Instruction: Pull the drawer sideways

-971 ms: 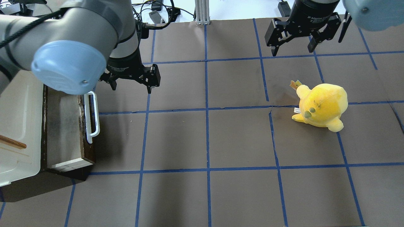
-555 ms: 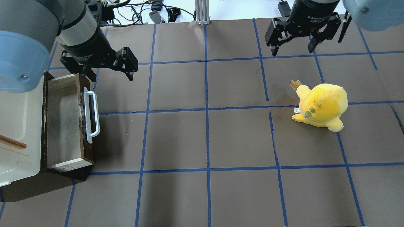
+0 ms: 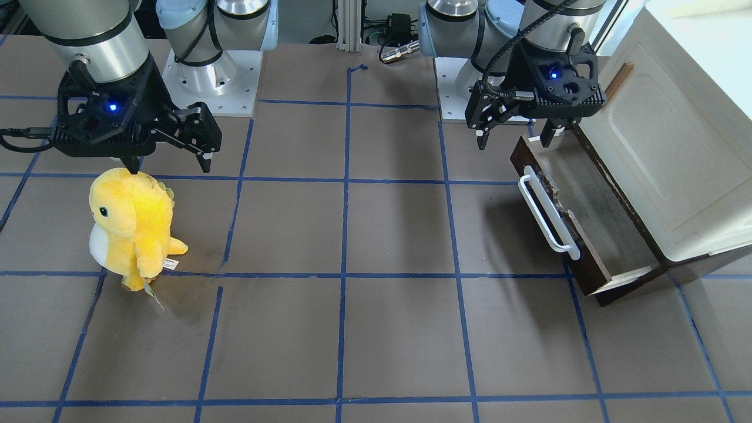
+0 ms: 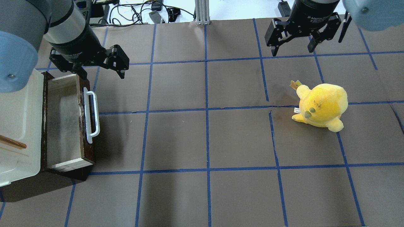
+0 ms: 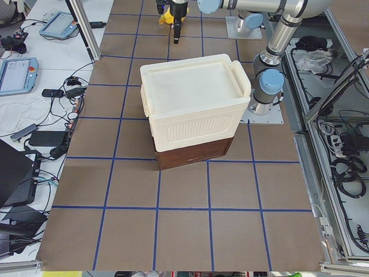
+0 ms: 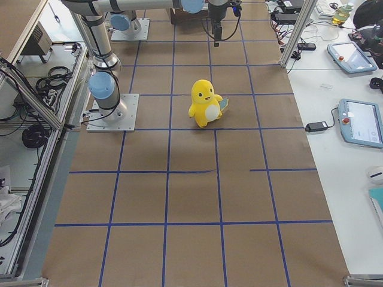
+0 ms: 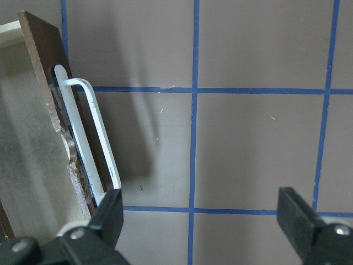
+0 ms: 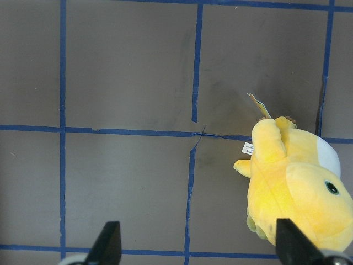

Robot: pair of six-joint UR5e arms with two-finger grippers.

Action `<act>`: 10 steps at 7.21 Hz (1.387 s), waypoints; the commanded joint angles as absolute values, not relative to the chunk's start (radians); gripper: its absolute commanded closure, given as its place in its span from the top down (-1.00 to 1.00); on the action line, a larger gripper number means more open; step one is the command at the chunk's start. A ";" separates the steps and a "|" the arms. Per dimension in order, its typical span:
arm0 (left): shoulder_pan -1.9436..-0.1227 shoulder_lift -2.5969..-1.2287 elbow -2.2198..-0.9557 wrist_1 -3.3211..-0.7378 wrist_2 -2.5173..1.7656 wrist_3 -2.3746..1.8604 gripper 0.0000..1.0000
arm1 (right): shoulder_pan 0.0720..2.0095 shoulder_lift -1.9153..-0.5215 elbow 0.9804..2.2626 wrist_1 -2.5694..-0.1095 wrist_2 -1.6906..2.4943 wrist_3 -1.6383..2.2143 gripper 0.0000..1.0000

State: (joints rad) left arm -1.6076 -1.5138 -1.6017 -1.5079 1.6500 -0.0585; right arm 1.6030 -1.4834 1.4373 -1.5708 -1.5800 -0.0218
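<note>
Looks basically done: the drawer (image 4: 64, 123) sits pulled well out of the cream cabinet (image 4: 19, 126), with the left gripper (image 4: 102, 75) hanging spread and empty near its white bar handle (image 4: 96, 119).

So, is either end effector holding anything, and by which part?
Nothing is held: left end effector open near the drawer, right end effector open too.

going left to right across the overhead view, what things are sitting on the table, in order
cream-white cabinet → drawer → white bar handle → yellow plush toy
</note>
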 commanded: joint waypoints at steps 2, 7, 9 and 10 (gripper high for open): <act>-1.608 -1.505 -1.608 -1.508 1.660 -0.058 1.00 | 1.603 -1.483 1.437 -1.571 -1.580 -0.021 1.00; -1.605 -1.513 -1.614 -1.459 1.644 -0.002 1.00 | 1.603 -1.483 1.437 -1.571 -1.580 -0.021 1.00; -1.603 -1.513 -1.612 -1.457 1.598 0.003 1.00 | 1.603 -1.483 1.437 -1.571 -1.580 -0.021 1.00; -1.605 -1.513 -1.609 -1.459 1.595 0.023 1.00 | 1.603 -1.483 1.437 -1.571 -1.580 -0.021 1.00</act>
State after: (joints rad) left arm -1.6040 -1.5131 -1.6116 -1.4587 1.6047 0.0058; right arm 1.6030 -1.4834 1.4373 -1.5708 -1.5800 -0.0215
